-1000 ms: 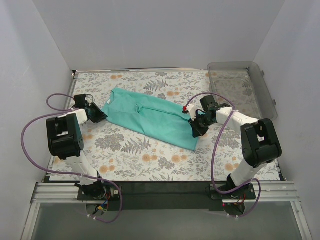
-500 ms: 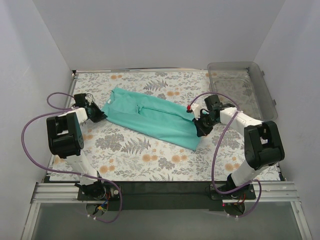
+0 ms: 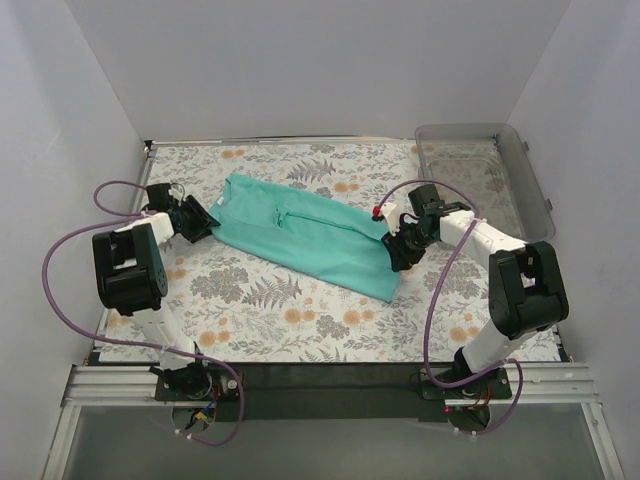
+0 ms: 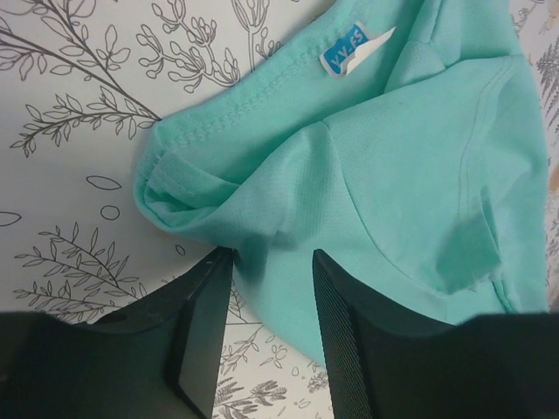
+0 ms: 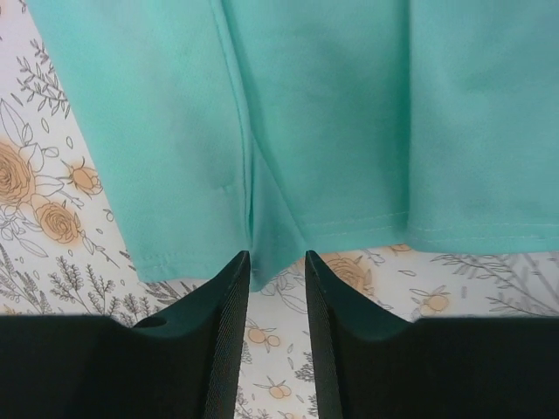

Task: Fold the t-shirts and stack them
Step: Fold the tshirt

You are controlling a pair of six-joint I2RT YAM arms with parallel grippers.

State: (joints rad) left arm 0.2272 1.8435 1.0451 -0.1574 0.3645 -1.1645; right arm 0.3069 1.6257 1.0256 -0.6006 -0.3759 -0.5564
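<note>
One teal t-shirt (image 3: 305,235), folded into a long strip, lies slantwise on the floral tablecloth, collar end at the left and hem end at the right. My left gripper (image 3: 198,216) is at the collar end. In the left wrist view it (image 4: 269,262) is open, with a fold of the shirt (image 4: 384,175) lying between the fingers and the neck label (image 4: 349,51) beyond. My right gripper (image 3: 399,250) is at the hem end. In the right wrist view it (image 5: 275,259) is open, with the shirt's (image 5: 332,113) hem edge just between the fingertips.
A clear plastic bin (image 3: 520,160) stands at the back right corner. White walls close in the table on the left, back and right. The floral tablecloth (image 3: 270,310) shows bare in front of the shirt.
My left gripper has moved slightly up and toward the collar end. My right gripper has shifted a little right and farther back along the hem end. The shirt has barely moved.
</note>
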